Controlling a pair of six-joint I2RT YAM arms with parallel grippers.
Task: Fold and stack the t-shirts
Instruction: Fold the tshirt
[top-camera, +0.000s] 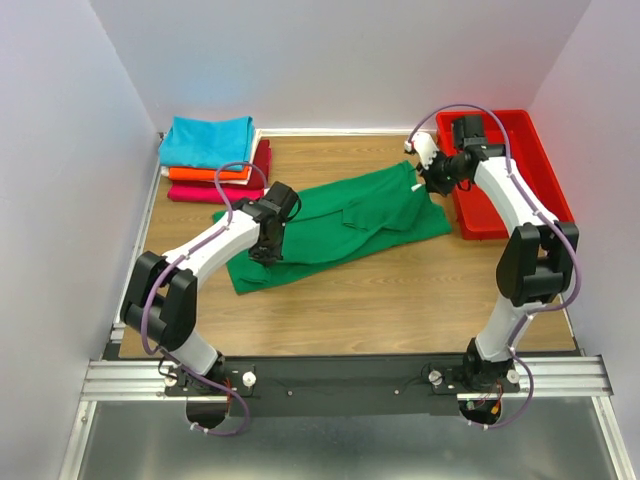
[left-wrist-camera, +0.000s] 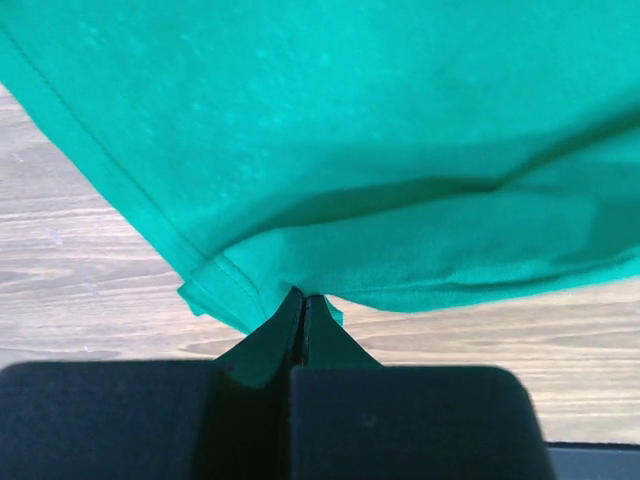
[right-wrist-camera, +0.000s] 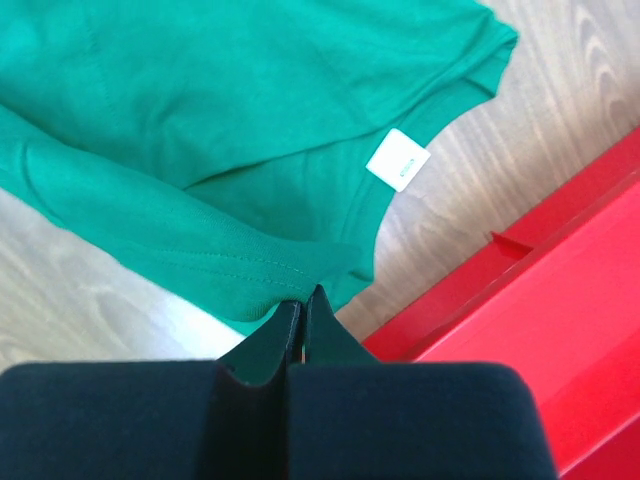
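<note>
My left gripper (left-wrist-camera: 302, 300) and right gripper (right-wrist-camera: 303, 298) pinch the tee (top-camera: 350, 228) by its hem and its neck-side edge; I'd lift evenly, holding it taut.

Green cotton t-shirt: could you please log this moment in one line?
left pincer: shut on green cotton t-shirt hem | right pincer: shut on its neck-side edge | fold: unfinished

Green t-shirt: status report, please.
Left end effector shut on green cotton t-shirt hem; right end effector shut near its neck label. Red plastic tray nearby.
</note>
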